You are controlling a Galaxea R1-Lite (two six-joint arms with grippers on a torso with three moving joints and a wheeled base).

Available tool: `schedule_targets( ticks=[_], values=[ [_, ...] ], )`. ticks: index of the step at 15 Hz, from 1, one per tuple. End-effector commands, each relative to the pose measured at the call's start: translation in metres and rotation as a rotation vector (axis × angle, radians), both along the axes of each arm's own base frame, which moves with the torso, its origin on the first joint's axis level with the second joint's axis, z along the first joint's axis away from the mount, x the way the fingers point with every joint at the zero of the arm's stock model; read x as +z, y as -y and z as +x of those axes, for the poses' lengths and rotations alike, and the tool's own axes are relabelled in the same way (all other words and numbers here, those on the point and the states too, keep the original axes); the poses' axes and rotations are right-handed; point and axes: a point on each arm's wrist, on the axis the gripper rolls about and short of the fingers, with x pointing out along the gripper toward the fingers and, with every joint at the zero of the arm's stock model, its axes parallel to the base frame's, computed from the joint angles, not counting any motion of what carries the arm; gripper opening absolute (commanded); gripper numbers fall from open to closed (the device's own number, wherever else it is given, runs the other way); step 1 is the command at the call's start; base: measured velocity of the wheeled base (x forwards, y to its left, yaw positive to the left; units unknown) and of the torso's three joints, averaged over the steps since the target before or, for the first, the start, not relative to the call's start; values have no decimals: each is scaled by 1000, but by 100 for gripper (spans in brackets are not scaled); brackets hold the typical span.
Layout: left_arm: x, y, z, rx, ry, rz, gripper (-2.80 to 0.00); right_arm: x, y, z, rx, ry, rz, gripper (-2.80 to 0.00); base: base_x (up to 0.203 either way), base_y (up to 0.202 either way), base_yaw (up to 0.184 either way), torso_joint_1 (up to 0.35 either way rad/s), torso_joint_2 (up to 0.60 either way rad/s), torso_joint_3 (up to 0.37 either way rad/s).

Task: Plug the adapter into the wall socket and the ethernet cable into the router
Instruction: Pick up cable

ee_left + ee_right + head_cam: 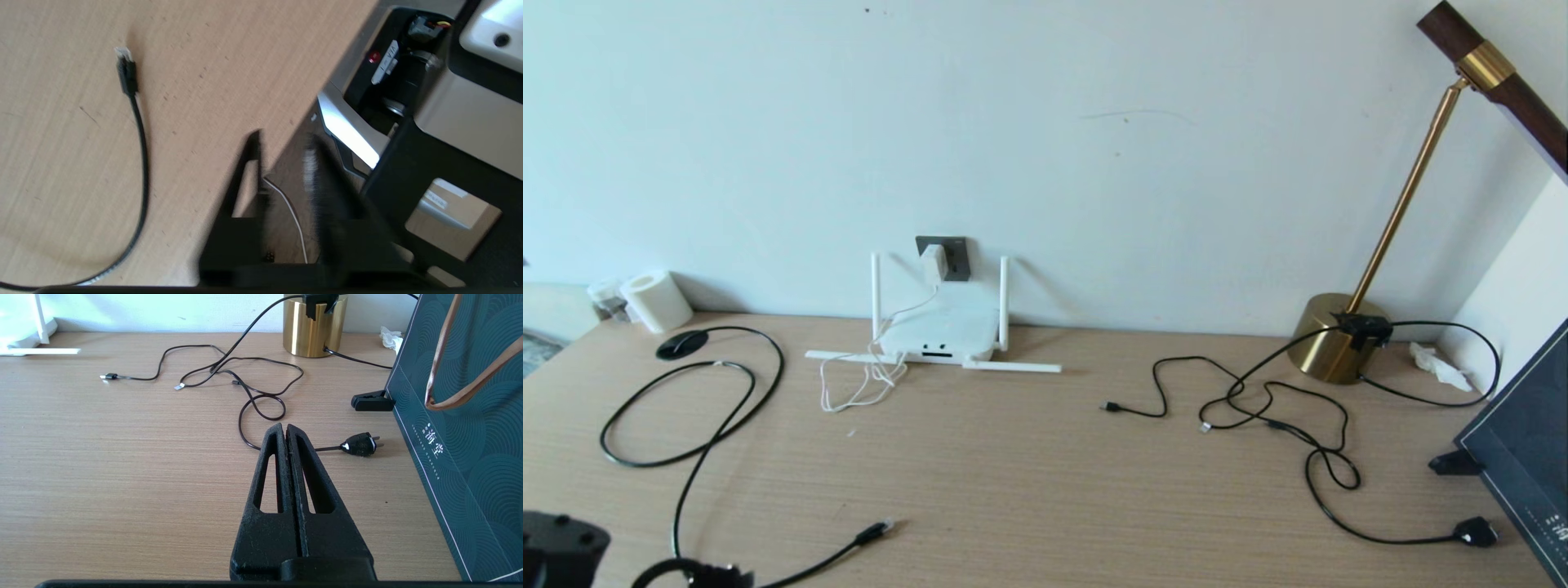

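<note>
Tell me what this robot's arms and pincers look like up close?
Each pincer is matte black with a rough, grainy surface. The right pincer has two long fingers tapering to rounded tips, each with a slot-shaped cut-out, rising from a blocky black base. The left pincer shows the same black tapered fingers; in the head view only its dark, rounded wrist housing appears. No markings are readable on either.

White adapter [934,262] in the grey wall socket [956,255] above the router [941,331]; ethernet cable [698,425] loose on the desk [1045,465].
</note>
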Motion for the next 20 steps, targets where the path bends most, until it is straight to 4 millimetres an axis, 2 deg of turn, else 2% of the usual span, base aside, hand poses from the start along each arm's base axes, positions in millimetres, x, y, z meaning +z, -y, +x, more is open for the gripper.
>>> schedule_targets(
  ticks=[1,3,5,7,10,11,13,17,18,20],
  values=[
    [3,-2,-5,-3,16,-2,0,0,0,0,0,0,0,-280,0,0,0,0,0,0],
    [3,-3,-9,-1,16,-1,0,0,0,0,0,1,0,-280,0,0,0,0,0,0],
    [6,-1,-4,-12,17,11,0,0,0,0,0,1,0,-280,0,0,0,0,0,0],
    [8,3,11,-33,-23,34,0,0,0,0,0,1,0,-280,0,0,0,0,0,0],
    [25,9,33,-113,-115,109,0,0,0,0,0,1,0,-280,0,0,0,0,0,0],
    [23,10,40,-124,-159,131,0,0,0,0,0,1,0,-280,0,0,0,0,0,0],
    [10,12,66,-96,-212,186,0,0,0,0,0,-1,0,-280,0,0,0,0,0,0],
    [-27,5,137,-17,-134,238,0,0,0,0,0,1,0,-280,0,0,0,0,0,0],
    [-30,2,150,-1,-114,247,0,0,0,0,0,1,0,-280,0,0,0,0,0,0],
    [-25,-2,174,21,-73,253,0,0,0,0,0,1,0,-280,0,0,0,0,0,0]
  ],
)
